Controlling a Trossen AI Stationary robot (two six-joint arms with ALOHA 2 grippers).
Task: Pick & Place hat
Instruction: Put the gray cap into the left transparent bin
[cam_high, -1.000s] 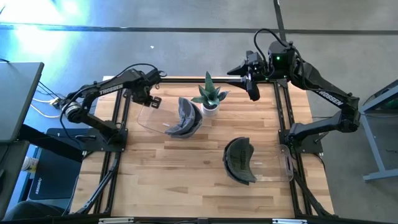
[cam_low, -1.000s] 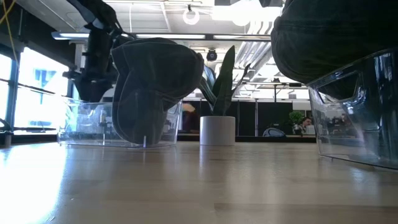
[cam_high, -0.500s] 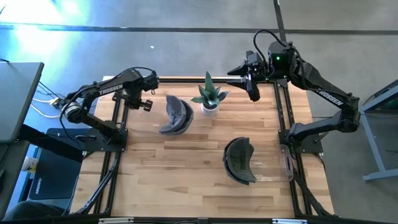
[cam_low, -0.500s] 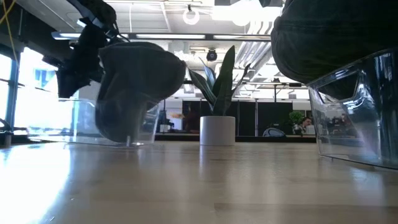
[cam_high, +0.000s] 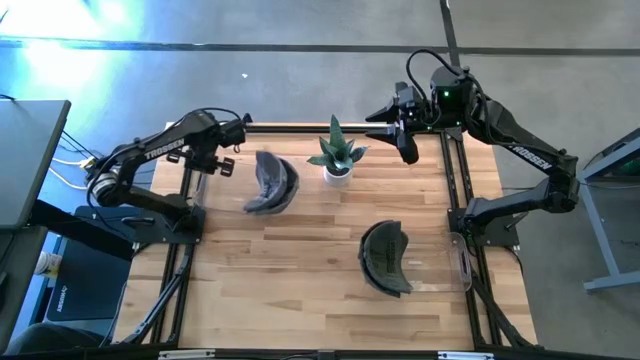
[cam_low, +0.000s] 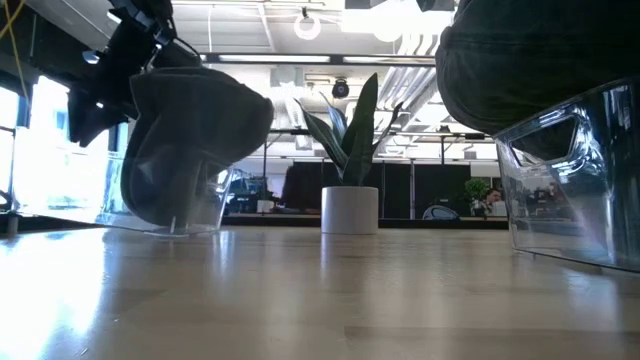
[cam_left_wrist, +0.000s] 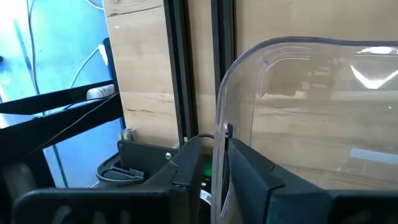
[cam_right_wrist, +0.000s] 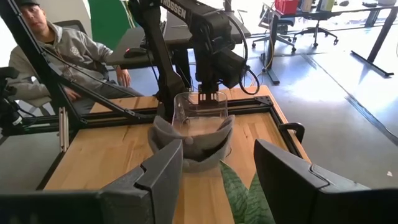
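A dark grey hat (cam_high: 268, 183) lies draped over the plant-side end of a clear plastic bin (cam_high: 226, 183) at the table's far left. It also shows in the low view (cam_low: 190, 140) and the right wrist view (cam_right_wrist: 193, 146). My left gripper (cam_high: 222, 160) stands at the bin's far-left wall and is opening around it. My right gripper (cam_high: 405, 140) hovers open above the far edge, right of the plant, touching nothing. A second dark hat (cam_high: 385, 258) rests against another clear bin (cam_high: 452, 268) near the right edge. My left gripper (cam_left_wrist: 217, 171) straddles the clear bin's upright wall at its rim (cam_left_wrist: 221, 140), one finger (cam_left_wrist: 186, 168) outside and one (cam_left_wrist: 249, 174) inside. The fingers come from above, pointing down. The bin's bottom edge (cam_low: 170, 226) is on the table, and the hat hangs over its other end.
A potted plant in a white pot (cam_high: 337, 160) stands just right of the hat, also in the low view (cam_low: 350, 208). Black frame rails (cam_high: 190, 200) border the table's left side. A person (cam_right_wrist: 37, 43) sits beyond the table's left side. Bare wood (cam_high: 280, 270) lies toward the near edge.
My left gripper has moved toward the table's left edge, and is now opening around the bin's wall. The bin and the hat draped on it have slid along the table with it, away from the plant. My right arm has kept still.
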